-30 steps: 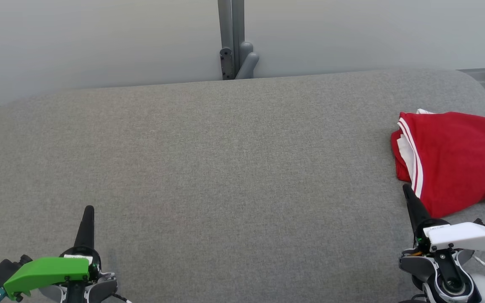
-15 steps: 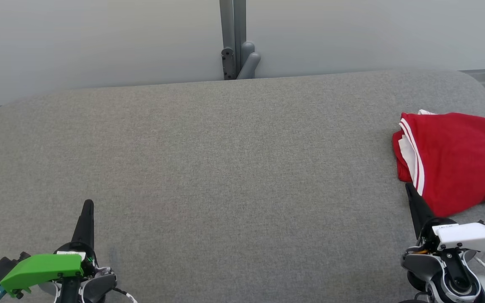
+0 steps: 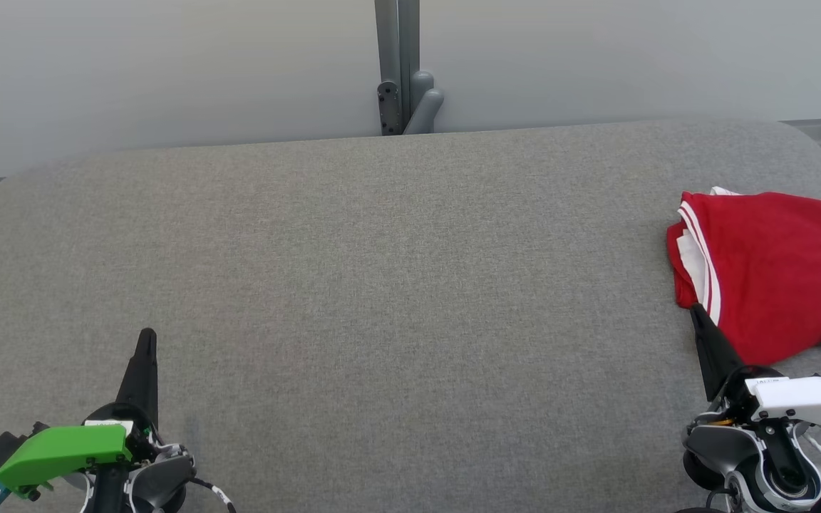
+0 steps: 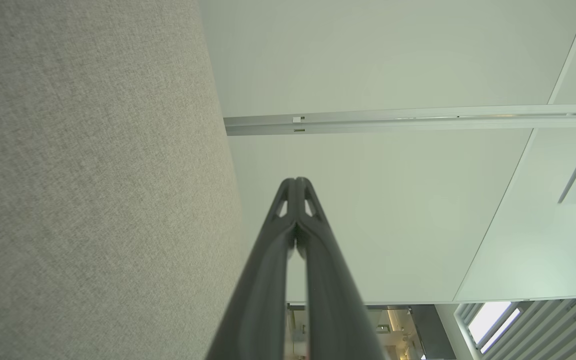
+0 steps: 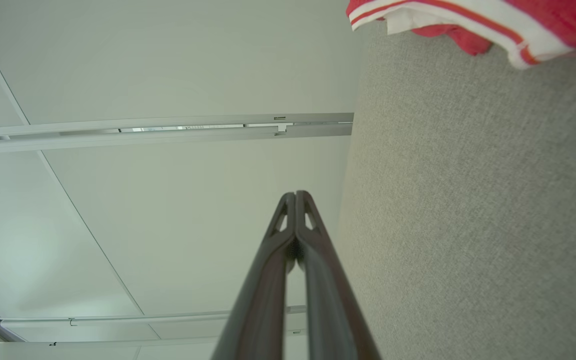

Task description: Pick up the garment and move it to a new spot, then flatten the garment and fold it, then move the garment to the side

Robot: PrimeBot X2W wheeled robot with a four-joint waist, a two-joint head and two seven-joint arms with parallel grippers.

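Observation:
The garment (image 3: 774, 271) is red with white stripes and lies folded at the right end of the grey fabric table (image 3: 396, 285). Its striped edge also shows at the top of the right wrist view, garment (image 5: 468, 20). My right gripper (image 3: 698, 313) is shut and empty, its tip just at the garment's near-left corner in the head view. My left gripper (image 3: 147, 336) is shut and empty over bare table at the lower left. Both wrist views show fingers pressed together, left gripper (image 4: 295, 181) and right gripper (image 5: 295, 194).
A grey post with a bracket (image 3: 403, 71) stands behind the table's far edge against a pale wall. The garment's right side runs off the head view's edge. The table's rounded corners show at far left and far right.
In the head view both grippers sit a little higher and the whole scene has shifted slightly right, so the camera moved. The garment lies as before. Both grippers stay shut.

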